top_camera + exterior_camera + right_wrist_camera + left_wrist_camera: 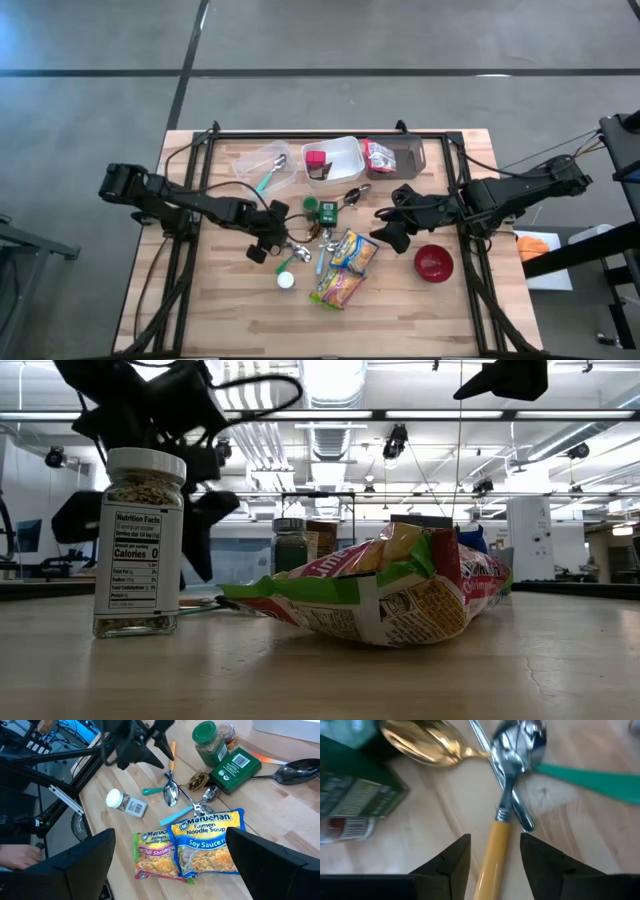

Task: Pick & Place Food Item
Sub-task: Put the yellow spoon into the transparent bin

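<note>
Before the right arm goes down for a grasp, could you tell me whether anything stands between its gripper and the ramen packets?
Nothing visible does. The right gripper hangs open above the Soy Sauce ramen packet and the Chili Shrimp ramen packet, both uncovered. Only a blue-handled utensil lies at the first packet's edge.

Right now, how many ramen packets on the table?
2. The blue Soy Sauce ramen packet lies near the table's middle, just right of the utensil pile. The Chili Shrimp ramen packet lies beside it, touching, nearer the front edge. None seem hidden.

2 ramen packets [187, 847] – 3 jars [210, 740]
</note>
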Robot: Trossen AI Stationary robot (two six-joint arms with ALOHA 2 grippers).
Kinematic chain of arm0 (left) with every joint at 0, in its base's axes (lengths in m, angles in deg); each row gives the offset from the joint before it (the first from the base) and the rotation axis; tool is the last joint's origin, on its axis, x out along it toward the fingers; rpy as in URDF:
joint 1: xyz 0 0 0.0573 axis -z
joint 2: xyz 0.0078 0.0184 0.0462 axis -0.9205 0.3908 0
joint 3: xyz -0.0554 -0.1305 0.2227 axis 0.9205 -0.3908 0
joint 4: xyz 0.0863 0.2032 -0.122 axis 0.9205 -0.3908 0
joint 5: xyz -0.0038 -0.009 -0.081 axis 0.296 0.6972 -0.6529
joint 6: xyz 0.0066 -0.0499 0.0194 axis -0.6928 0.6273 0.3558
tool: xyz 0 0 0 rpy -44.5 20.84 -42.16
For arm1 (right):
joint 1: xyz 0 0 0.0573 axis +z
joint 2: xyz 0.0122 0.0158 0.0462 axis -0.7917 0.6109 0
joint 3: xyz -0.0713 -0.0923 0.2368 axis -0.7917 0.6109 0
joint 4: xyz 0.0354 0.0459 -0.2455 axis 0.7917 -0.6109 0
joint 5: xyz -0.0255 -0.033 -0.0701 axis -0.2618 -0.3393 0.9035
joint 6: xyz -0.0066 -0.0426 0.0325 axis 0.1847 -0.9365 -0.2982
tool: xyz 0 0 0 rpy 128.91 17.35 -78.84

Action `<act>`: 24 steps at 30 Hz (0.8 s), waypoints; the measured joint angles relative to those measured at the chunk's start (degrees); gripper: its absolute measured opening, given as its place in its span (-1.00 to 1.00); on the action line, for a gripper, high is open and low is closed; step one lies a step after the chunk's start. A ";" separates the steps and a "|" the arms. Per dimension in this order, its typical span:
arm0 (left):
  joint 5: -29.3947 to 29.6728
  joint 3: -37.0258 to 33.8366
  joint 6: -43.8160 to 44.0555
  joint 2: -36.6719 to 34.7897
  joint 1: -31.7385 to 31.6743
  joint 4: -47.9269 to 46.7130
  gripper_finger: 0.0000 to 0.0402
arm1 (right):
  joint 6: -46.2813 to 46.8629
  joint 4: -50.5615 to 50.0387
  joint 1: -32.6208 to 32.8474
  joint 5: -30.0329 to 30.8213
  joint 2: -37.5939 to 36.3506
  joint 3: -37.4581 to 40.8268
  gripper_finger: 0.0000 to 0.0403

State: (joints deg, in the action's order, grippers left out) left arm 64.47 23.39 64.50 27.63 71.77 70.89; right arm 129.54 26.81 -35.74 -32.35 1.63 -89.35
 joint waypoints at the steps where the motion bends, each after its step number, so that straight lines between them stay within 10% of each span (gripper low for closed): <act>1: -0.11 0.00 -0.72 0.74 0.00 0.03 -0.13 | 0.00 0.07 0.01 0.00 0.00 0.00 0.86; 13: -3.28 0.37 -6.86 6.13 -1.58 1.87 -0.17 | 0.43 0.20 0.01 -0.11 0.00 0.00 0.86; 24: -9.09 0.15 -6.34 7.64 -3.56 3.71 -0.90 | 1.02 0.29 0.04 -0.37 0.00 0.11 0.86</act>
State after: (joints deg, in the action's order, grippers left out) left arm 55.38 23.54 58.15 35.27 68.21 74.60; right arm 130.57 27.10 -35.70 -32.73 1.63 -89.24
